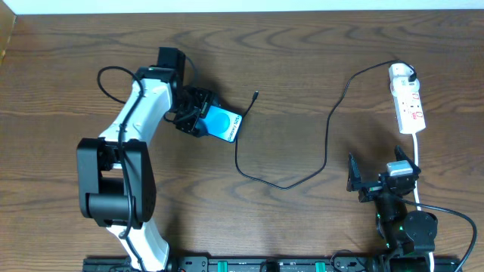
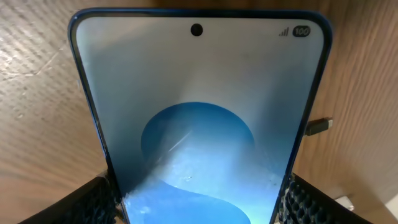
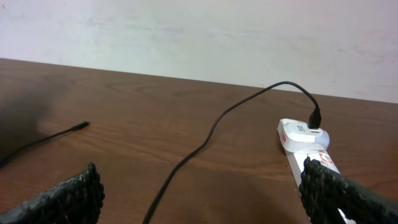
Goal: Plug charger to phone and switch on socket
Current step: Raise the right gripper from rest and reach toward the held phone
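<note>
left jaws clamp the slick-looking phone [image 1: 225, 123] by its long edges, right jaws open, empty; limp charger tip [image 1: 255, 95] lies at its 1 o'clock, I'd pinch behind the connector.

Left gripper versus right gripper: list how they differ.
The left gripper clamps the phone between its fingers; the right gripper stands open and holds nothing. The left gripper sits by the loose charger tip; the right gripper sits below the socket. Both have black textured fingers.
</note>
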You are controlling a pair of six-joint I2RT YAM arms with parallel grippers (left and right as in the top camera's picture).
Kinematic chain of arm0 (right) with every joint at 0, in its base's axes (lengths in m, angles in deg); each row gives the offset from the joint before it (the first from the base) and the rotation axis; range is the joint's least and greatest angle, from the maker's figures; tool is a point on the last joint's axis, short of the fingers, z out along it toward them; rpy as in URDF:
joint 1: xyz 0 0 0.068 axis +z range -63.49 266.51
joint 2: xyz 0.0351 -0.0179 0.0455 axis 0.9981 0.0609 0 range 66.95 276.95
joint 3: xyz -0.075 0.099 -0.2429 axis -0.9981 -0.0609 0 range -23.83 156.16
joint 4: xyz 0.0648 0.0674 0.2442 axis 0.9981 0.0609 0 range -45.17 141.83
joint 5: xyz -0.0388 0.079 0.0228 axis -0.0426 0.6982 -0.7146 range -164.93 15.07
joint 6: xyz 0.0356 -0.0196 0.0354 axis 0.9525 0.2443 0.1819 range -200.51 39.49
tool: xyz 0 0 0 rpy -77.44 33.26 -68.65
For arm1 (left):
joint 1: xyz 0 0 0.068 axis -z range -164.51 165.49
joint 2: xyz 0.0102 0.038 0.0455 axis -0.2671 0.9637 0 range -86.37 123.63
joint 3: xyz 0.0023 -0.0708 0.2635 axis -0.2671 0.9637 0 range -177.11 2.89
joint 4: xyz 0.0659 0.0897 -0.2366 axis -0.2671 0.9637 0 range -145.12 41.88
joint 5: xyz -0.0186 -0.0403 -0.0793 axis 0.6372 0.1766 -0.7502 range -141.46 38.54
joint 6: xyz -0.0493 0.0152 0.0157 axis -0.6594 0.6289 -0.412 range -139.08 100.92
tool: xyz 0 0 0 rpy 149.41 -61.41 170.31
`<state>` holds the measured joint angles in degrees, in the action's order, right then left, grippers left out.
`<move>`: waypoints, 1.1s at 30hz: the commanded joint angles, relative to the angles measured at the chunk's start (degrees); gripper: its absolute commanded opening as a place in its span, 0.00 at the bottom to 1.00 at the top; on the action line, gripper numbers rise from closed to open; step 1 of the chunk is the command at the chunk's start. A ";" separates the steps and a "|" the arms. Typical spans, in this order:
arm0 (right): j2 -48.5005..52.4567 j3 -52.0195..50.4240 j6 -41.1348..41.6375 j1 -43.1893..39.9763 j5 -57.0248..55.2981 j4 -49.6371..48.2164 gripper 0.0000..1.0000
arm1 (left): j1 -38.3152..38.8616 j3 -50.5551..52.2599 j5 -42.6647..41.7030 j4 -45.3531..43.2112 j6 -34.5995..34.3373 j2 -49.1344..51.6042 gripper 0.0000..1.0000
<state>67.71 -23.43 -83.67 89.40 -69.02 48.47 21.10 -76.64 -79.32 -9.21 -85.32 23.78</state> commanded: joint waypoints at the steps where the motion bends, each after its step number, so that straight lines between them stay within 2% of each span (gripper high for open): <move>1: 0.00 -0.09 0.70 -0.24 -1.25 0.26 0.99 | 0.57 -0.33 1.81 -0.87 -0.72 -1.92 0.65; 12: 0.00 -0.09 0.74 -0.24 -5.66 -0.09 0.99 | 0.59 -0.33 1.81 -2.08 -1.22 -1.90 0.64; 25: 0.39 0.85 1.01 -0.24 -2.56 -1.14 0.99 | 0.59 -0.33 1.81 -4.96 -4.20 -1.90 0.64; 33: 9.73 7.48 2.69 -0.24 -1.25 -1.14 0.99 | 0.59 -0.33 1.79 -5.77 -4.59 -1.92 0.64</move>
<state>73.76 -20.28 -82.23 89.40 -71.47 47.53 21.71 -76.64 -77.85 -14.85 -88.97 23.78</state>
